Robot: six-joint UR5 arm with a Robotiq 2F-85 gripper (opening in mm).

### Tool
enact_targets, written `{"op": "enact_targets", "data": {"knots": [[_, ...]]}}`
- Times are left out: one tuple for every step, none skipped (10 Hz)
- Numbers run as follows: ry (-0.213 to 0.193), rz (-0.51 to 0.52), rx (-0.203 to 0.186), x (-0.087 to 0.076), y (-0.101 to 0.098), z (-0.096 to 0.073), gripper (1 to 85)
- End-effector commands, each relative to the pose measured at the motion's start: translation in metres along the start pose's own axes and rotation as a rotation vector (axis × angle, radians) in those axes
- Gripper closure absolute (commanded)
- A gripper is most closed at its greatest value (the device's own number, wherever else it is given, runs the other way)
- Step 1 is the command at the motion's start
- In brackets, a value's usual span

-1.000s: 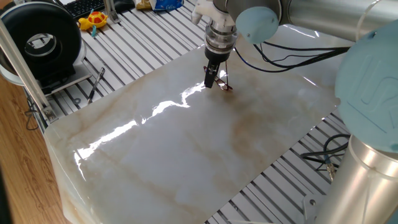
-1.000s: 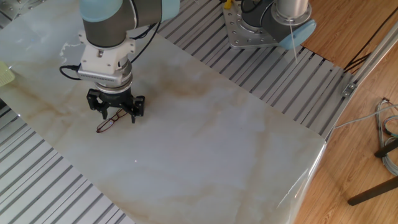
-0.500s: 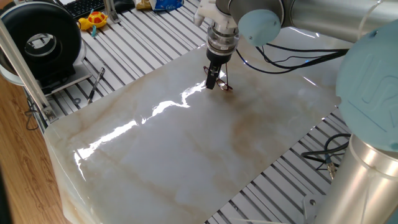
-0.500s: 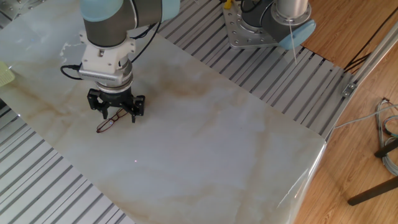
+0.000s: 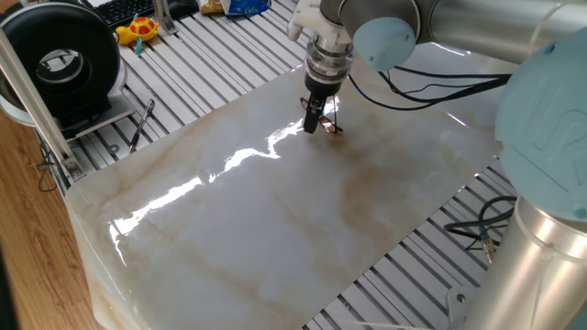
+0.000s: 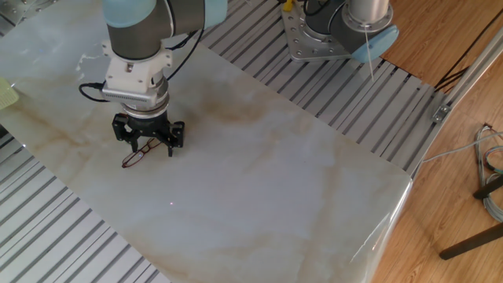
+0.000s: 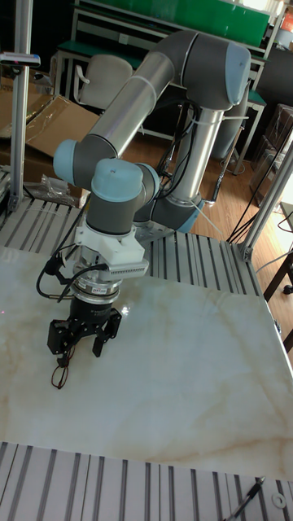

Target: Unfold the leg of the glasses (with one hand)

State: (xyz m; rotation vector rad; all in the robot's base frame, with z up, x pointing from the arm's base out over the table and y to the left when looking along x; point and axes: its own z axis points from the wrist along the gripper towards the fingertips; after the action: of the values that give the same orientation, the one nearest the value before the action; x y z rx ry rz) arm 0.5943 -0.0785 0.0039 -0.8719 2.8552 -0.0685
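My jaws are open over the glasses (image 6: 140, 153) on the desk (image 6: 259, 173). I think the leg is not unfolded yet.

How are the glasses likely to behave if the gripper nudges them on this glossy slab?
The glasses look thin and wiry, so probably light and easily bent. On the shiny marble slab they would likely slide rather than stay put. The gripper straddles them with its fingers spread.

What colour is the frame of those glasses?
Dark reddish-brown glasses, clearest in the other fixed view.
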Motion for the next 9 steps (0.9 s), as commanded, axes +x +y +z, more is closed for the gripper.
{"op": "enact_targets", "data": {"knots": [[-0.023,0.007,-0.020,-0.009,0.005,0.001,14.3],[-0.026,0.003,-0.027,-0.011,0.007,0.000,14.0],[-0.034,-0.005,-0.038,-0.015,0.011,-0.002,13.0],[-0.041,-0.008,-0.048,-0.019,0.015,-0.004,13.0],[-0.043,-0.010,-0.054,-0.024,0.018,-0.008,12.3],[-0.040,-0.010,-0.058,-0.026,0.021,-0.012,12.3],[-0.039,-0.009,-0.060,-0.027,0.024,-0.015,12.3],[-0.047,-0.009,-0.071,-0.031,0.030,-0.017,12.0],[-0.034,-0.015,-0.055,-0.033,0.027,-0.021,12.0]]}}
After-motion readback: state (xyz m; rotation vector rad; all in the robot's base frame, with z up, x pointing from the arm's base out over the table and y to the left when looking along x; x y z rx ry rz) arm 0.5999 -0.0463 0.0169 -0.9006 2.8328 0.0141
